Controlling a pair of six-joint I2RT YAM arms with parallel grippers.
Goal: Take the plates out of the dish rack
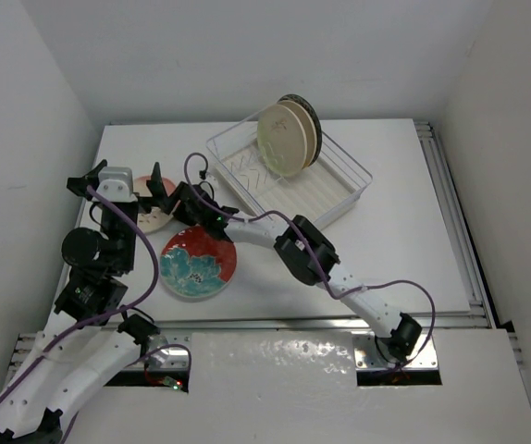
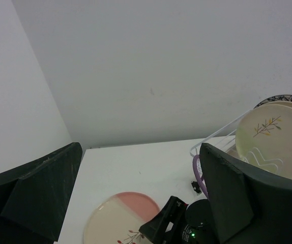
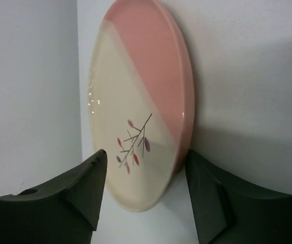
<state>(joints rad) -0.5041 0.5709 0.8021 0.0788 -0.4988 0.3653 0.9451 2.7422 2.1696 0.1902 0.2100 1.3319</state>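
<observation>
so the right gripper (image 3: pixel 146 155) has its jaws partly apart, one finger either side of the near rim of the round pink-and-cream plate with the little twig pattern (image 3: pixel 136 91). It doesn't look clamped, but honestly I can't tell whether the pads touch the rim. That plate lies flat on the white table (image 1: pixel 386 231) close to its left edge. Just beside it, toward the front edge, the round red-and-teal floral plate (image 1: pixel 198 264) also lies flat, face up. The left gripper (image 2: pixel 140 147) is spread about as wide as it goes with nothing in it, held high and pointing level toward the back wall, with the pink plate ahead and well below. The white wire dish rack (image 1: pixel 347 196) sits at an angle near the back edge, and three plates stand upright at its far end: a cream plate with a sprig motif (image 1: pixel 279 139) in front, a beige plate (image 1: pixel 304 137) behind it, and a dark-rimmed plate (image 1: pixel 310 109) at the very back.
</observation>
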